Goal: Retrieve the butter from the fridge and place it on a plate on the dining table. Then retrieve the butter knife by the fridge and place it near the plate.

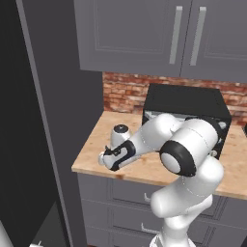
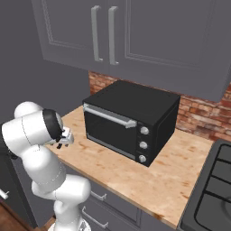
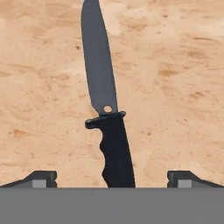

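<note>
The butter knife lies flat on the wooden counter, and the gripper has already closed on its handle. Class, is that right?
Not quite. The hand view shows the gripper open, its fingertips wide apart either side of the handle. The butter knife does lie flat on the wooden counter.

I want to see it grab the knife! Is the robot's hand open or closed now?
Open. The hand has its two fingertips far apart, one each side of the butter knife lying flat on the wooden counter, neither touching it.

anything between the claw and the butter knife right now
Nothing visible. In the hand view the butter knife lies flat on the wooden counter, its handle running down between the two fingertips of the open claw, with only bare wood around it.
</note>
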Robot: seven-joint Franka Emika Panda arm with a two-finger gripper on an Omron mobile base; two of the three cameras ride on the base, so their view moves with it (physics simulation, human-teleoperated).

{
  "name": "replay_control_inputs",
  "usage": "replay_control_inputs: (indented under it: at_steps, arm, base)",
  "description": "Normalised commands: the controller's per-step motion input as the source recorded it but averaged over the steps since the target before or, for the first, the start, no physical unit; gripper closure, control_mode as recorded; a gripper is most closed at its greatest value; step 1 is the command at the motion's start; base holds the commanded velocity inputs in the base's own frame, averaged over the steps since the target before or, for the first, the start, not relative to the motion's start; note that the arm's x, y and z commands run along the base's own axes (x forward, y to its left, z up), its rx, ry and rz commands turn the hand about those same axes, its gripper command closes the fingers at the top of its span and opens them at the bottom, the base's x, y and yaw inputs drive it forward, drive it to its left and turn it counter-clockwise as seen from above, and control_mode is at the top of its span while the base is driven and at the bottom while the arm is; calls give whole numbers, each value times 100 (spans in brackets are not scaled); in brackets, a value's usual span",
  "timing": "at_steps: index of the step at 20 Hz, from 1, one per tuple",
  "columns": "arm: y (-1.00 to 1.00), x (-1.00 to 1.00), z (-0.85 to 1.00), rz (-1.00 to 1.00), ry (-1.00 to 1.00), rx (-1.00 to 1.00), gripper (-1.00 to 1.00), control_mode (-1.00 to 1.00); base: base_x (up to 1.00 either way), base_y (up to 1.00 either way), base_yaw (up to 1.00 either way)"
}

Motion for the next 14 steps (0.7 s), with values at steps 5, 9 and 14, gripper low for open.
replay_control_inputs:
  at_steps: [5,9,14]
  arm:
    - [0,0,-22,0,0,-11,-100,-100]
    - [0,0,-19,0,0,-4,-100,-100]
    - [0,0,-8,0,0,0,-100,-100]
  base:
    - [0,0,0]
    - [0,0,0]
    - [0,0,0]
